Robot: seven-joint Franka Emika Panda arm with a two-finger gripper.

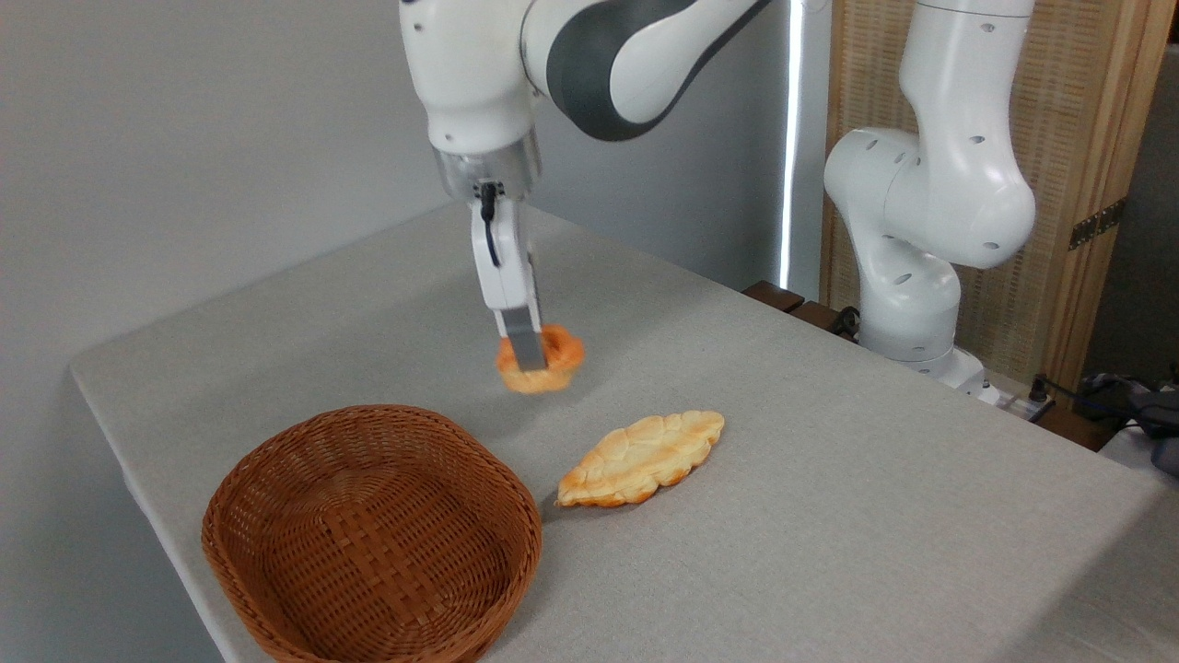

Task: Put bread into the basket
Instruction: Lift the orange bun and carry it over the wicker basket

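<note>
Gripper [528, 361] pinched shut on the bread [543, 357], bun looks just off the table [829, 479], beyond the basket [276, 589], which sits empty. We'd lift higher, clear the near rim, centre over the weave, then lower before letting go. 1 flat loaf [642, 458] stays put.

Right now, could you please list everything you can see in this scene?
bun: one, orange-golden, held at the jaws, behind the basket
flat bread: one, pale golden, leaf-shaped, lying right of the basket
basket: one, brown wicker, empty, front left of the table
table: one, grey cloth top
wooden screen: one, tan, back right
cables: dark, far right edge
robot arm: one, white and grey, base at back right
gripper: one, white, jaws shut on the bun
</note>
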